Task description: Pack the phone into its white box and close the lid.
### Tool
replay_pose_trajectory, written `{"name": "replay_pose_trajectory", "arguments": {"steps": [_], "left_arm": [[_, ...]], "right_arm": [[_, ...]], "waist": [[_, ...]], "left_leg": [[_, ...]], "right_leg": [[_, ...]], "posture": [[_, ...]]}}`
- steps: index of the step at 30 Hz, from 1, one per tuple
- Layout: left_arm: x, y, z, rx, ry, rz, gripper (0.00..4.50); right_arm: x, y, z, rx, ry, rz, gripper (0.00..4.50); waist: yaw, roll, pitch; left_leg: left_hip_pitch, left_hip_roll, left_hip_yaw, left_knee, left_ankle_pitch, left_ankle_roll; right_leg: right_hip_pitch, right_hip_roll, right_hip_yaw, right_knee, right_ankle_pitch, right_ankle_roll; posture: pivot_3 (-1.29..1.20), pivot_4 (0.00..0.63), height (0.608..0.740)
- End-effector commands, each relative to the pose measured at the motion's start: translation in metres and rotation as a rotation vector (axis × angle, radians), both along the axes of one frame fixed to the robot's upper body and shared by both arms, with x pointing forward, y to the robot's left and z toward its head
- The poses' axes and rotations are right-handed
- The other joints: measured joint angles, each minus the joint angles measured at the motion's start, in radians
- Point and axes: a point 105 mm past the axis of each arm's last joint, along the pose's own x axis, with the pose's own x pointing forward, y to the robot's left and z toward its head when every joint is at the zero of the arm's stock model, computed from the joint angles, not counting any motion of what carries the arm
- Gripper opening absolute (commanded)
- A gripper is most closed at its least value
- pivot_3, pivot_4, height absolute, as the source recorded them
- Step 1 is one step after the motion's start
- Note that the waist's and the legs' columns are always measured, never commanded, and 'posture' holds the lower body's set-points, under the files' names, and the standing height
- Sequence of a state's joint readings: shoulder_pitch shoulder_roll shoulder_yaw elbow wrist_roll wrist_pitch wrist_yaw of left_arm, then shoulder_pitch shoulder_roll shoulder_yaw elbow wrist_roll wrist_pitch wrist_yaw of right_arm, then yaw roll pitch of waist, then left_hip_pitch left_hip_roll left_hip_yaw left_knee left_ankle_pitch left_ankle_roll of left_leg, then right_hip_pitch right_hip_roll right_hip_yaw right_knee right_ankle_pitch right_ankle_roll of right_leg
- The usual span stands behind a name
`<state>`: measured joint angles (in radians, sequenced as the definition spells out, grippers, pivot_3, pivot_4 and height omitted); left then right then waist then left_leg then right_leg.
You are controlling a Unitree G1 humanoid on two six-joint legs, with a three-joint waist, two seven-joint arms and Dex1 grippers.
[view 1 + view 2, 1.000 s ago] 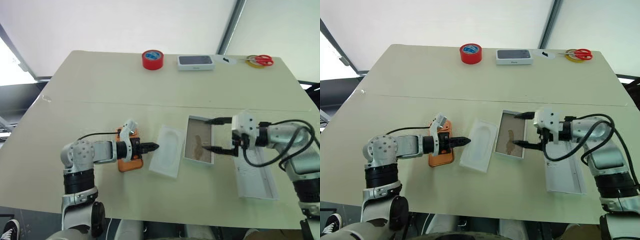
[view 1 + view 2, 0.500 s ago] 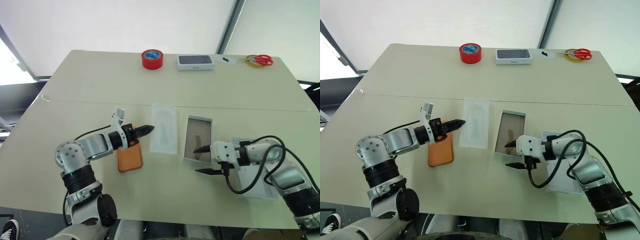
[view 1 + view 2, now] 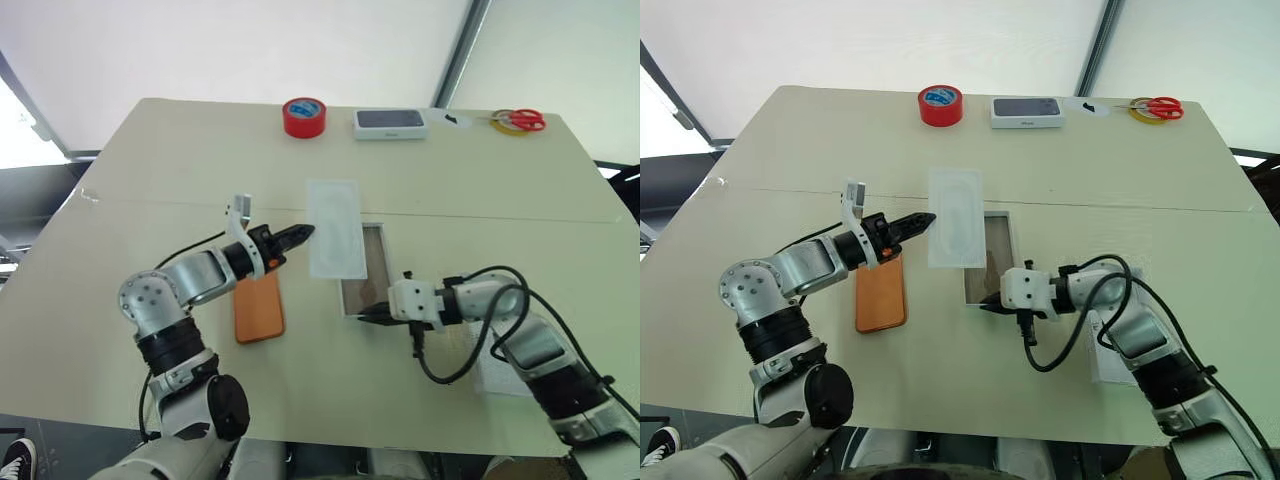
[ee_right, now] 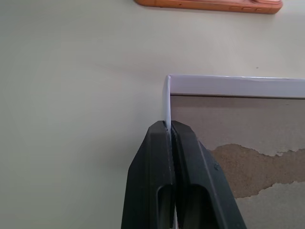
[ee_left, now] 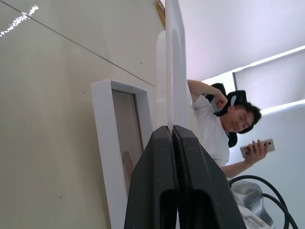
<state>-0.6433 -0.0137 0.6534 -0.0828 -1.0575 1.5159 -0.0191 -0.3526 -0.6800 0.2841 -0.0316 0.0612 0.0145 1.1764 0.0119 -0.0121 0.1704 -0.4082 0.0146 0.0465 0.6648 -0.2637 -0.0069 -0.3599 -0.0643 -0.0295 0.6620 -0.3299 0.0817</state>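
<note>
The orange phone [image 3: 259, 308] lies flat on the table. My left gripper [image 3: 305, 233] is shut on the edge of the white moulded tray [image 3: 335, 242], holding it lifted over the far end of the white box [image 3: 366, 285]. The box's brownish inside shows bare. My right gripper [image 3: 362, 316] is shut on the box's near wall at a corner, which shows as the white box wall [image 4: 167, 102] in the right wrist view. The lid [image 3: 1108, 358] lies on the table to the right, mostly hidden under my right arm and its cables.
At the table's far edge stand a red tape roll [image 3: 305, 117], a dark-topped white box [image 3: 391, 123] and red-handled scissors [image 3: 520, 120]. A person [image 5: 214, 124] holding a phone sits beyond the table in the left wrist view.
My left gripper has raised the tray and carried it toward the table's far side. My right gripper has swung left and down to the box's near corner and shut on its wall.
</note>
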Motion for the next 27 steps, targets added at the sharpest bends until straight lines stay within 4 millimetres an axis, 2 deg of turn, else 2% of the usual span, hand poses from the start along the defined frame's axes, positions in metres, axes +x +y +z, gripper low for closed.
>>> {"name": "replay_pose_trajectory", "arguments": {"steps": [1,6,9,14,17,22,25,27], "left_arm": [[0.002,-0.002,0.01,-0.028,-0.037,0.012,0.0],[0.004,-0.003,0.01,-0.037,-0.034,0.025,0.0],[0.006,-0.006,0.005,-0.031,-0.021,0.04,0.0],[0.002,-0.013,0.001,-0.024,-0.003,0.005,0.0],[-0.011,-0.024,-0.007,0.021,0.002,-0.075,0.0],[-0.006,-0.03,-0.012,-0.005,0.03,-0.056,0.0],[-0.002,-0.034,-0.016,0.014,0.035,-0.045,0.0],[0.0,-0.037,-0.02,0.01,0.055,-0.046,0.0]], "right_arm": [[0.008,0.008,0.013,0.045,-0.022,-0.022,0.03],[0.01,0.009,0.015,0.05,-0.019,-0.034,0.03],[0.007,0.012,0.02,0.094,0.078,-0.055,0.84],[0.01,0.009,0.047,0.192,0.062,-0.086,3.2],[0.011,-0.014,0.058,0.193,0.081,-0.134,3.2],[0.015,-0.065,0.049,0.063,0.072,-0.242,3.2],[0.029,-0.08,0.051,0.053,0.018,-0.314,3.2],[0.033,-0.08,0.053,0.063,-0.003,-0.321,3.2]], "waist": [[0.001,-0.001,0.0],[0.0,-0.001,0.0],[-0.001,-0.001,0.0],[0.0,-0.001,0.001],[0.001,-0.001,0.001],[0.0,-0.002,0.001],[-0.004,-0.002,0.001],[-0.004,-0.001,0.001]], "left_leg": [[0.0,0.0,0.0,0.0,0.0,0.0],[0.0,0.0,0.0,0.0,0.0,0.0],[0.0,0.0,0.0,0.0,0.0,0.0],[0.0,0.0,0.0,0.0,0.0,0.0],[0.0,0.0,0.0,0.0,0.0,0.0],[-0.001,-0.001,0.0,0.0,-0.001,0.001],[0.0,0.0,0.0,-0.001,-0.001,0.001],[0.0,0.0,0.0,-0.001,0.0,0.001]], "right_leg": [[0.0,0.0,0.0,0.0,0.0,0.0],[0.0,0.0,0.0,0.0,0.0,0.0],[0.0,0.0,0.0,0.0,0.0,0.0],[0.0,0.0,0.0,0.0,0.0,0.0],[0.0,0.0,0.0,0.0,0.0,0.0],[0.001,-0.001,0.0,-0.001,0.0,0.0],[0.0,-0.001,0.0,-0.001,0.0,0.0],[0.0,0.0,0.0,-0.001,0.0,0.0]], "posture": [[0.0,0.15,0.74],[0.0,0.15,0.74],[0.0,0.15,0.74],[0.0,0.15,0.74],[0.0,0.15,0.74],[0.0,0.15,0.74],[0.0,0.15,0.74],[0.0,0.15,0.74]]}}
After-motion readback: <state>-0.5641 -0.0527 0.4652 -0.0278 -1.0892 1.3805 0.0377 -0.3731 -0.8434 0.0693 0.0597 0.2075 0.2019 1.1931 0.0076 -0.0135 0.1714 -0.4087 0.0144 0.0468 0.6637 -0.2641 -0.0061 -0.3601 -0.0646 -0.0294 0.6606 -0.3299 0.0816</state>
